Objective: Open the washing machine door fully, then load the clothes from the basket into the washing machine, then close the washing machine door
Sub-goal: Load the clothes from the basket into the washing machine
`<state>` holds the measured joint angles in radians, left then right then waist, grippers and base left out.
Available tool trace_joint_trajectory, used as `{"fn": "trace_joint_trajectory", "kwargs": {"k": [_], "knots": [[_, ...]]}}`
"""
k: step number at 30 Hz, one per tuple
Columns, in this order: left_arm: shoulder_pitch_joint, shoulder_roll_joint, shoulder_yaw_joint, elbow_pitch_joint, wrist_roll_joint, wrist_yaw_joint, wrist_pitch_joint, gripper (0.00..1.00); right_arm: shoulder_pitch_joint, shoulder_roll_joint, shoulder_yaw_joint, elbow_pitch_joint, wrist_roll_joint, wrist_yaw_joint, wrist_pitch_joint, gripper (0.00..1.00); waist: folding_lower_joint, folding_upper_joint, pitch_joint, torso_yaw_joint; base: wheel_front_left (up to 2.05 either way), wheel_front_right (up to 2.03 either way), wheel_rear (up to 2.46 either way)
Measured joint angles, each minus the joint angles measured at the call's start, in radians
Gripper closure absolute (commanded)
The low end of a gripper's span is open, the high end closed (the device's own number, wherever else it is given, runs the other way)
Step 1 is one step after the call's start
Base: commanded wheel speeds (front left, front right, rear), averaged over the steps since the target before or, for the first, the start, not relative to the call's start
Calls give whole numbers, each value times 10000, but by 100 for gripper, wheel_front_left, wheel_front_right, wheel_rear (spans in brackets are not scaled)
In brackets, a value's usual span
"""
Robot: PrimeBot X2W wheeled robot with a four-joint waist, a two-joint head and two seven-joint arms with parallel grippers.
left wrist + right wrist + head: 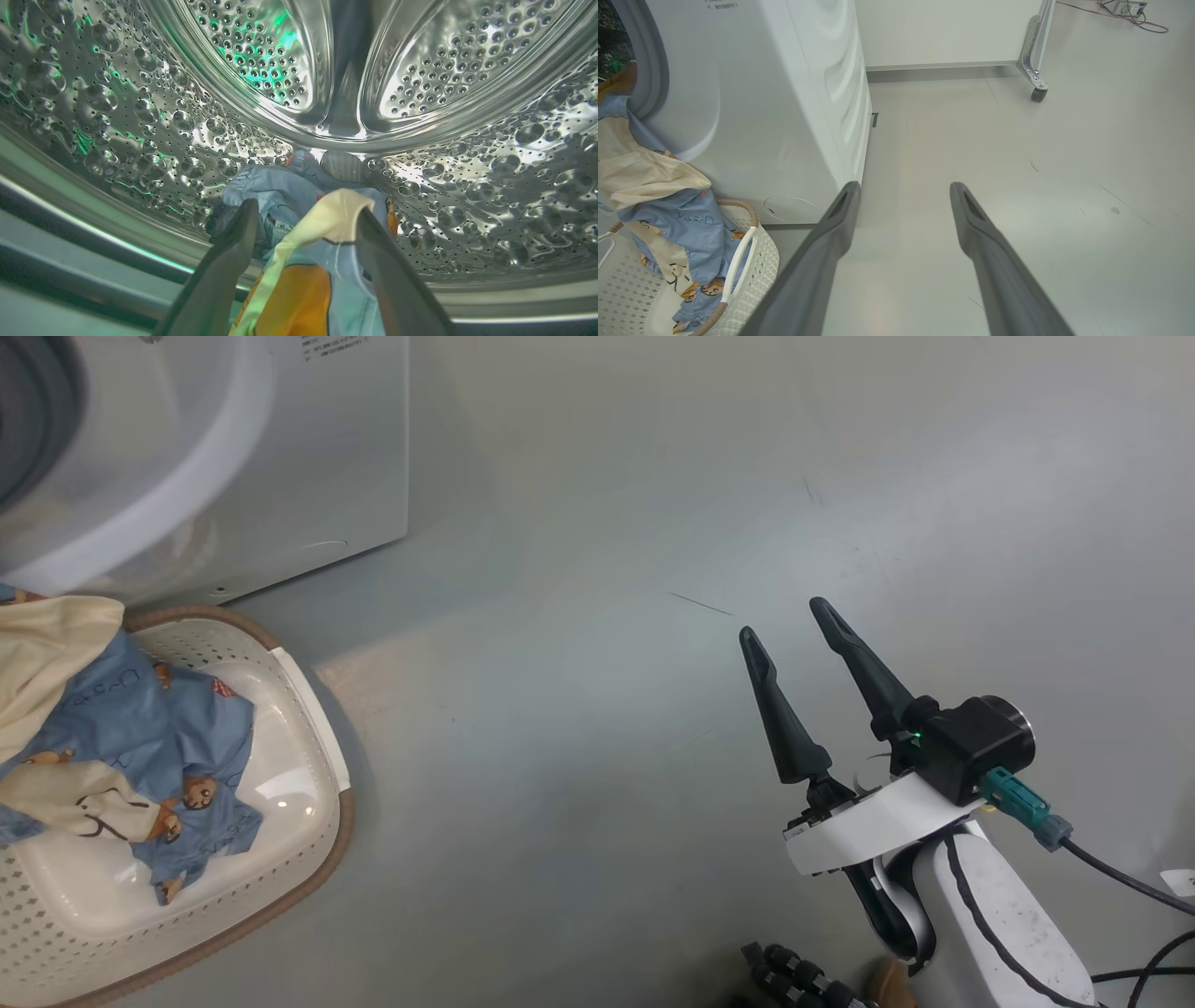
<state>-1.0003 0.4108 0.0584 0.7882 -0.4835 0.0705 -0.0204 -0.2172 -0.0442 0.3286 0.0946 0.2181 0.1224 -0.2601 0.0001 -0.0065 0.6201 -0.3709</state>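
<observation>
Dark fingers of the left pincer (308,207) rise from the bottom of its wrist view, spread wide inside the steel drum (140,116). The clothes (275,186) lie loose between them, with cream and orange folds against the right-hand finger, not pinched. In the head view, more fabric hangs from the mouth of the washing machine (317,457) at upper left down into the basket (344,840) at lower left. The right pincer (782,618), at lower right, stands wide open and empty above the floor (607,709), well apart from the basket and fabric.
</observation>
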Motion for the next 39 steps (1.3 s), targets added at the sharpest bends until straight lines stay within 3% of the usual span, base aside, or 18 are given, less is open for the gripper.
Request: {"fn": "trace_joint_trajectory", "kwargs": {"k": [7, 22, 29, 39], "knots": [[44, -322, -679, 454, 706, 19, -577, 0, -4, 2, -15, 128, -25, 0, 0, 0, 0, 0, -317, 289, 0, 0, 0], [730, -1639, -713, 1156, 518, 100, -1781, 0, -49, -4, -324, 447, -173, 0, 0, 0, 0, 1, -1371, 1109, 0, 0, 0], [1221, -2222, -1143, 1200, 520, -297, -1921, 0, -27, -17, -614, 445, -174, 0, 0, 0, -1, 0, -1861, 1650, 0, 0, 0], [1460, -1651, -1645, 1848, 897, -646, -1707, 0, -5, -27, -159, 451, -174, 0, 0, 0, -1, 0, -2148, 1954, 0, 0, 0]]}}
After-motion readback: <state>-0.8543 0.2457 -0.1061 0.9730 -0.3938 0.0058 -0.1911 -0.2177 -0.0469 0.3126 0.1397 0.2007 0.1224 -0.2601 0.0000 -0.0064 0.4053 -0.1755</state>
